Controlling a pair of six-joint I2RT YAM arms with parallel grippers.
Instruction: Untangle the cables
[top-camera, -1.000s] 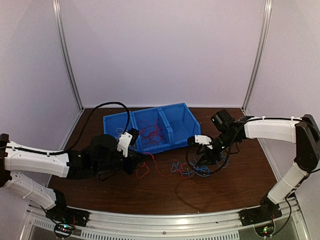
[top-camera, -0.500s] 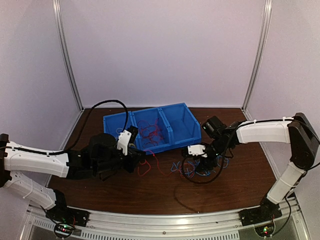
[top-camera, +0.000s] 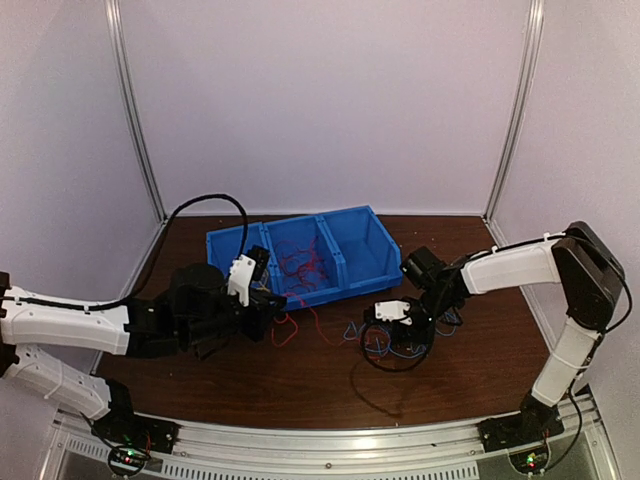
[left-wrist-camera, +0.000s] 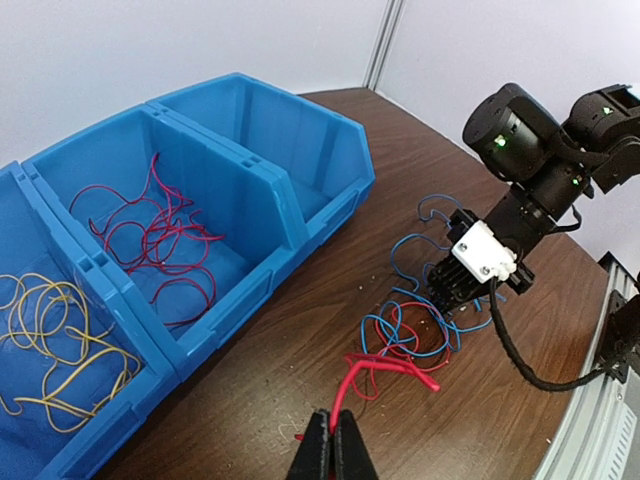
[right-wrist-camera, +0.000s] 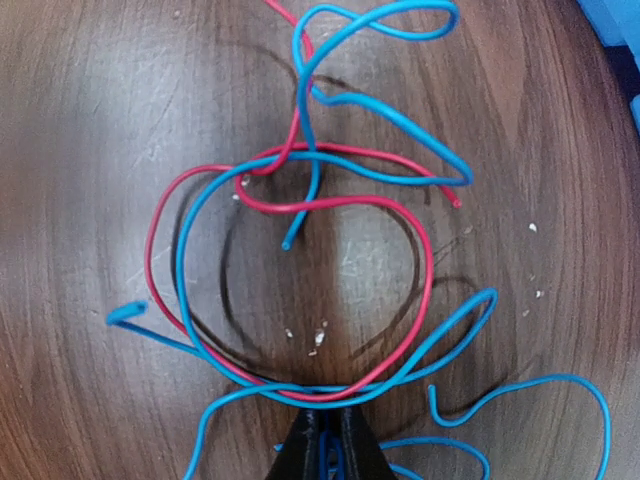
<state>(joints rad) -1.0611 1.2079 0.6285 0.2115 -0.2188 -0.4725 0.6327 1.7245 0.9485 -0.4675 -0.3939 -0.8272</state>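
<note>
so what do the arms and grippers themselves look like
The left arm and right arm have white link shells with black joints and wrists. The left gripper and right gripper have slim black fingers. A white block sits at the right wrist. Thick black cables loop off each arm, and small green lights glow on the right arm's joint housings.

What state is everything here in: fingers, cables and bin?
Left fingers, shut on a red cable.
Right fingers, shut on a blue cable.
Tangle on the table, red and blue looped together.
Bin, upright, open top.
Yellow cables, loose in an end compartment.
Red bunch, loose in the middle compartment.
</note>
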